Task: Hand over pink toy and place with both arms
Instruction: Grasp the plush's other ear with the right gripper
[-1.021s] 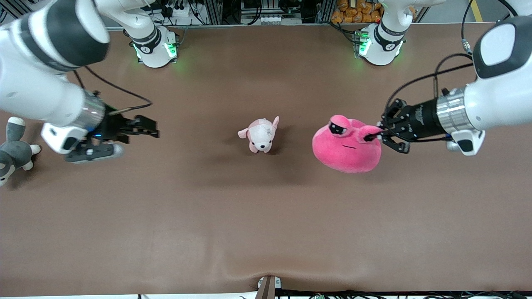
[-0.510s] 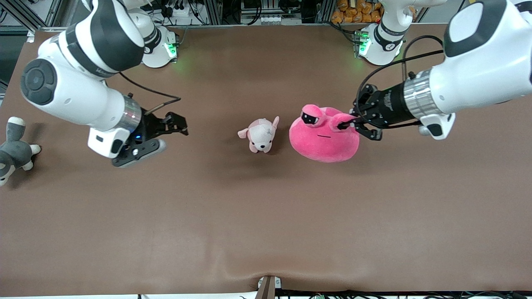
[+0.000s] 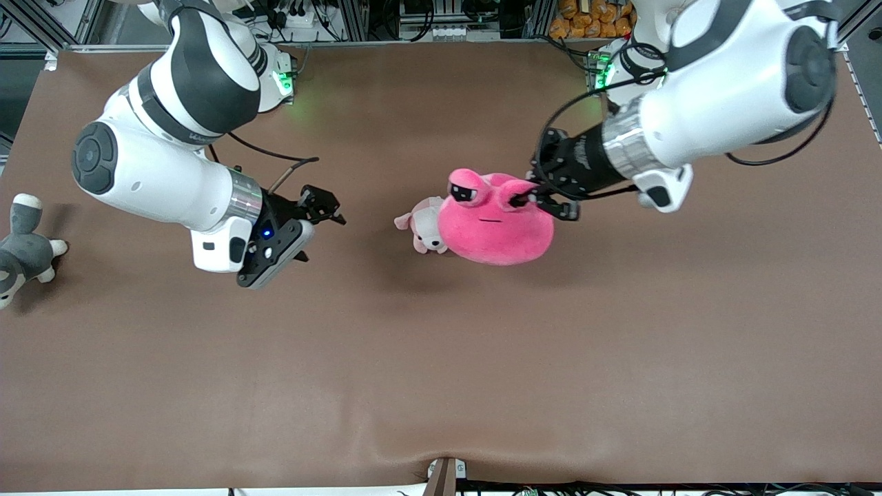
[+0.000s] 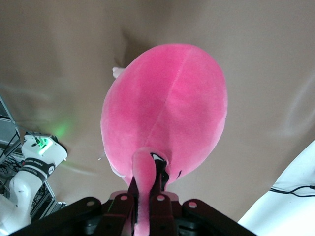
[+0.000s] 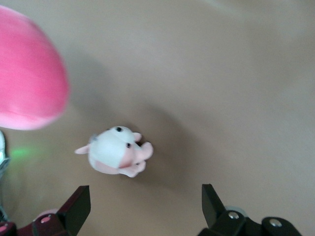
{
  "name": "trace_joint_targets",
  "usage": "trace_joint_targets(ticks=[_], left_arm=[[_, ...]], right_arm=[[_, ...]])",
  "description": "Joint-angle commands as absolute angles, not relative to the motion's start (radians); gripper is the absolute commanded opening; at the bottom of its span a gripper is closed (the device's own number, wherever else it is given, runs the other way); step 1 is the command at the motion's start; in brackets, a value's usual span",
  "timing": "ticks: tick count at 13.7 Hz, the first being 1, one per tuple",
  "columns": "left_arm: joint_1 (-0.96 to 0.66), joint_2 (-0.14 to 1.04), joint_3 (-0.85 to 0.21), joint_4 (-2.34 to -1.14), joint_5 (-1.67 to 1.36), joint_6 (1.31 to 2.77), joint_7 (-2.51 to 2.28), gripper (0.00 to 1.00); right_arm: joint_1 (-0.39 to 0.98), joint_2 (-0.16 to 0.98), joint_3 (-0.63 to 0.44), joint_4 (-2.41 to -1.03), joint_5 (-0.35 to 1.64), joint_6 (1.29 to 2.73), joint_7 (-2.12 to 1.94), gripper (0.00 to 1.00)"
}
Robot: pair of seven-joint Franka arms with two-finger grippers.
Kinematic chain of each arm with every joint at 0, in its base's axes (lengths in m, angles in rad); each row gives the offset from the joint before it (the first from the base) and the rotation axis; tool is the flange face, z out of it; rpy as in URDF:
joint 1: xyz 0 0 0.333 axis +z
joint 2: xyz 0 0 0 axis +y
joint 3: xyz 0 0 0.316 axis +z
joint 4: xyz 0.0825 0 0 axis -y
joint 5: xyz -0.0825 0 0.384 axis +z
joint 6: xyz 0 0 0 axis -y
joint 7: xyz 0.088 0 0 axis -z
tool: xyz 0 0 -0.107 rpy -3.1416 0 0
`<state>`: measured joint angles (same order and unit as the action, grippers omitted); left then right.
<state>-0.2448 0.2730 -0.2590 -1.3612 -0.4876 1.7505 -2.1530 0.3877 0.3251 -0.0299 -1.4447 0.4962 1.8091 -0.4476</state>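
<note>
The pink toy (image 3: 493,227) hangs in the air over the table's middle, partly covering the small pale pink puppy plush (image 3: 424,227). My left gripper (image 3: 530,198) is shut on one of the toy's bulging eye stalks; the left wrist view shows the toy's round body (image 4: 167,108) hanging from the pinched stalk (image 4: 146,196). My right gripper (image 3: 324,207) is open and empty over the table toward the right arm's end, its jaws wide apart in the right wrist view (image 5: 142,209), which also shows the toy's edge (image 5: 27,83).
The puppy plush (image 5: 115,157) lies on the brown table mat under the pink toy. A grey and white plush animal (image 3: 21,251) lies at the right arm's end of the table. The mat's front edge has a small bracket (image 3: 444,475).
My left gripper has carried the pink toy toward the table's middle, until it overlaps the puppy plush. My right gripper has moved toward the middle too, staying open.
</note>
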Motion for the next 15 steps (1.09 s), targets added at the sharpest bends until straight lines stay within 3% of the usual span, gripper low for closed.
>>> trace_joint_targets(ticks=[1,8,15], left_arm=[[-0.287,0.293,-0.255,-1.341,-0.503,1.792,-2.216,0.0],[-0.374,0.344,-0.253,-1.342,-0.537,1.902,-2.347,0.0],[-0.396,0.357,-0.253,-1.347,-0.535,1.902,-2.359,0.0]], right_arm=[[0.423,0.328,-0.038,-1.407,0.596,1.802,-0.63,1.0],[0.532,0.272,-0.038,-1.378,0.589,1.796,-0.718,1.0],[0.615,0.272,-0.037,-1.384,0.336,1.796,-0.732,1.0]])
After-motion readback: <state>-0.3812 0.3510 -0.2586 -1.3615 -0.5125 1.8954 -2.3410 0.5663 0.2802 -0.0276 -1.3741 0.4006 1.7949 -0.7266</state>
